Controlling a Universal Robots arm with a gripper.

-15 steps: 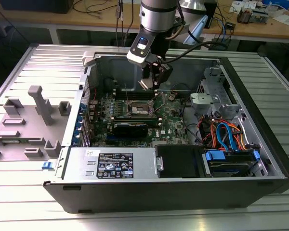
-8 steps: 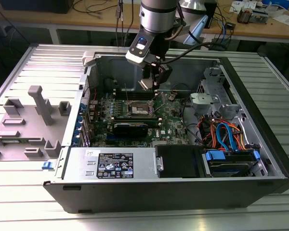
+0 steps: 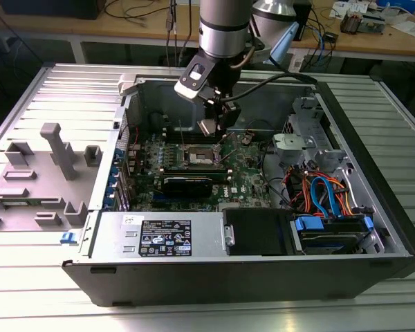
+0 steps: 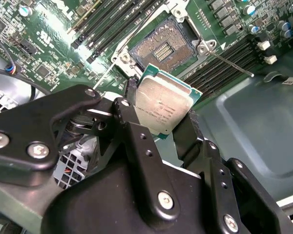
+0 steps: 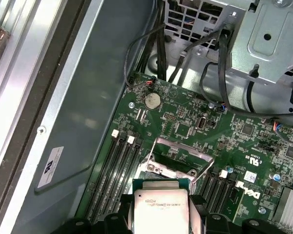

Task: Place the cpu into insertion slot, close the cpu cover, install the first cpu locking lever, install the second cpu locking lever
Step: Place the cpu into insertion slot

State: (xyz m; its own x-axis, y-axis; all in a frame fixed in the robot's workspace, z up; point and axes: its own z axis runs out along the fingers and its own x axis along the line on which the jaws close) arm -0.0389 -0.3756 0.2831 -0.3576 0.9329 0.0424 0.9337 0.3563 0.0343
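Note:
My gripper [image 4: 161, 111] is shut on the cpu [image 4: 163, 105], a small square chip with a dull silver top and green edge, clamped by its two sides between black fingers [image 4: 132, 105]. In the exterior view the gripper [image 3: 209, 129] hangs inside the open computer case, a little above the insertion slot [image 3: 202, 158]. The insertion slot [image 4: 162, 46] lies bare, its tan contact field showing. The cpu cover [image 5: 172, 170] stands swung up beyond the cpu [image 5: 161, 212]. Two thin locking levers [image 4: 234, 63] [image 4: 103, 80] stick out on either side of the slot.
Long black memory slots [image 4: 112, 24] flank the slot on the green motherboard [image 3: 245, 176]. A long black card [image 3: 187, 183] lies just in front. The drive cage [image 3: 297, 142], coloured cables [image 3: 325, 194] and power supply [image 3: 162, 235] crowd the case. A grey fixture [image 3: 55, 149] stands outside.

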